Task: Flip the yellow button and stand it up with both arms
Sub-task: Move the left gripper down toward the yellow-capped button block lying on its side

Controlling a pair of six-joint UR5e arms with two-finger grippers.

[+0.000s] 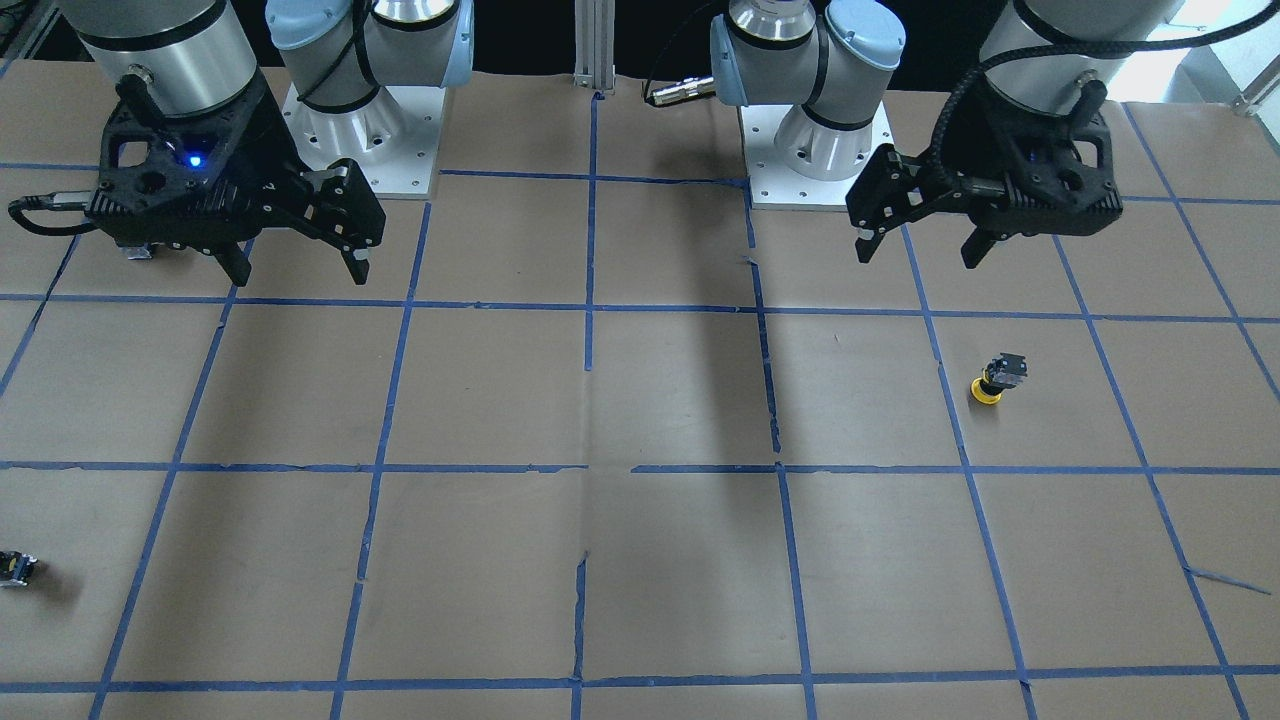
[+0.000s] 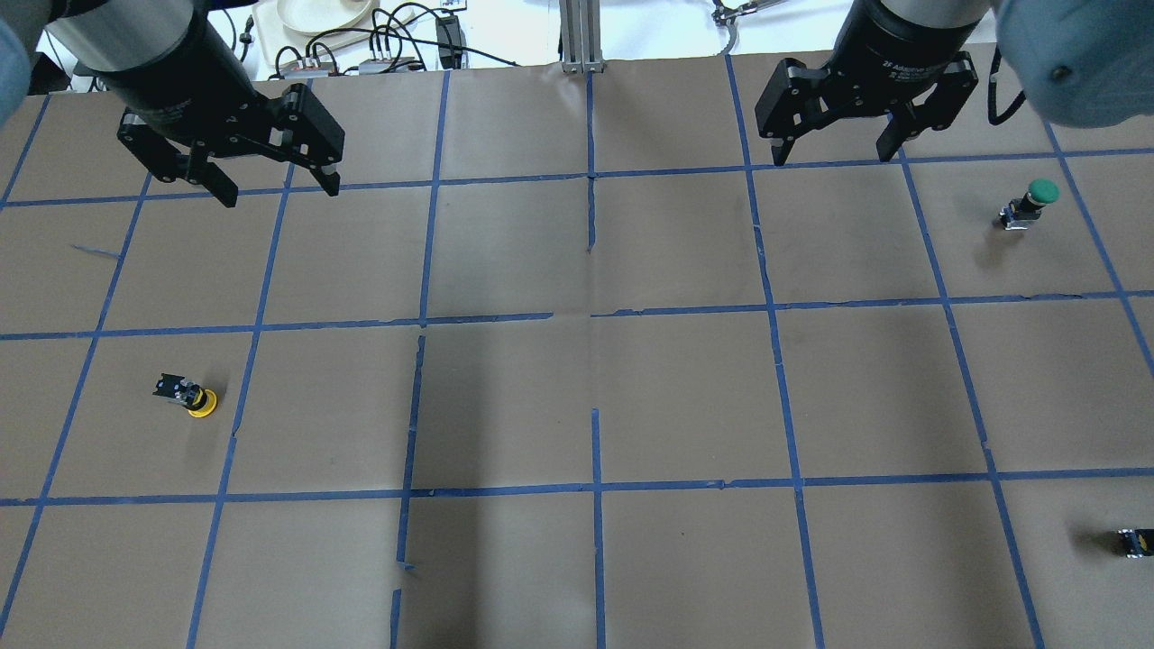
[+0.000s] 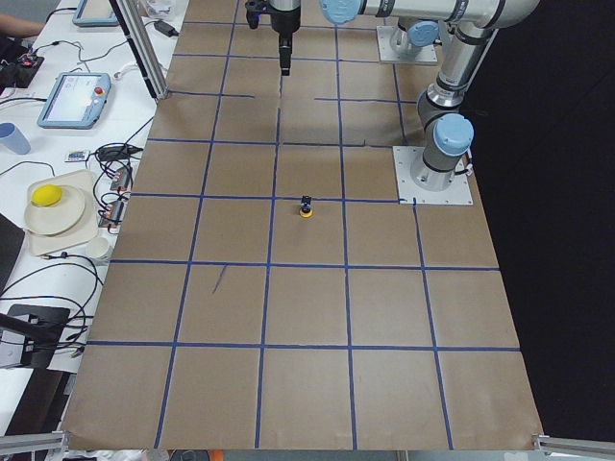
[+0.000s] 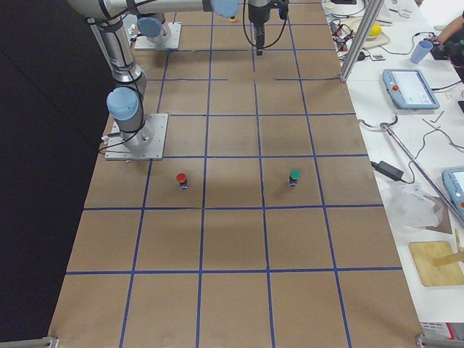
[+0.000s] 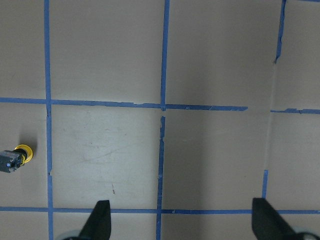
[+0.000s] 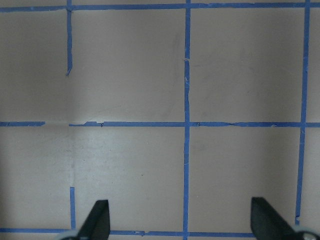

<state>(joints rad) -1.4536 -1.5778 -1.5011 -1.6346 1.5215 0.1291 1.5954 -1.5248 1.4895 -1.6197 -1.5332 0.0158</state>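
Observation:
The yellow button [image 2: 187, 397] rests on the brown paper on my left side, its yellow cap low and its black-and-grey body angled off to one side. It also shows in the front view [image 1: 998, 378], the left side view [image 3: 305, 206] and at the left edge of the left wrist view [image 5: 15, 157]. My left gripper [image 2: 279, 189] is open and empty, high above the table and farther out than the button; it also shows in the front view [image 1: 920, 252]. My right gripper [image 2: 834, 153] is open and empty, far from the button, and also shows in the front view [image 1: 300, 273].
A green-capped button [image 2: 1032, 203] stands on my right side, and a red-capped button [image 4: 181, 178] stands near the right arm's base plate [image 4: 138, 138]. The red-capped button's dark body shows at the right edge of the top view. Blue tape lines grid the paper.

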